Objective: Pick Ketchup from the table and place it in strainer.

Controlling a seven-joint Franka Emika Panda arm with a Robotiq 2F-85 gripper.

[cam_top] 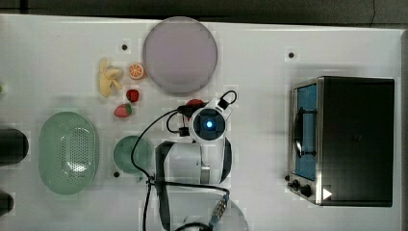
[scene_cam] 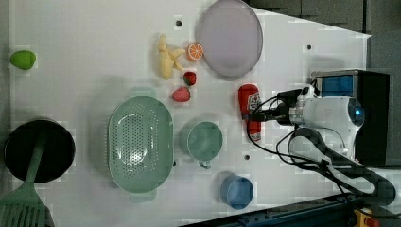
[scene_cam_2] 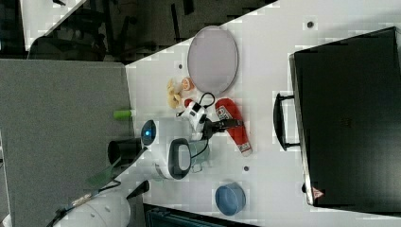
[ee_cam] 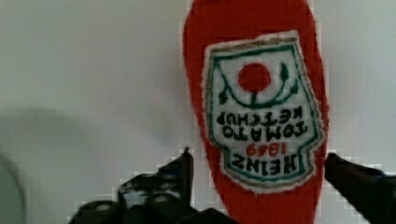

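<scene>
The Ketchup (scene_cam: 249,101) is a red bottle with a white label, lying flat on the white table just below the purple plate in the left view. In the top view only a red edge of the Ketchup (cam_top: 195,102) peeks out from under the wrist. My gripper (scene_cam: 255,115) is down over the bottle's middle. In the wrist view the gripper (ee_cam: 258,156) stands open, one black finger (ee_cam: 180,172) on each side of the Ketchup (ee_cam: 254,93), close to its sides. The strainer (cam_top: 68,152), a pale green oval basket, sits empty at the top view's left, also seen as the strainer (scene_cam: 139,142).
A green cup (cam_top: 131,154) stands between strainer and arm. A purple plate (cam_top: 179,54), banana (cam_top: 108,77), orange slice (cam_top: 136,70) and two strawberries (cam_top: 123,110) lie beyond. A toaster oven (cam_top: 346,139) fills the top view's right. A blue cup (scene_cam: 236,190) and black pan (scene_cam: 38,151) stand nearby.
</scene>
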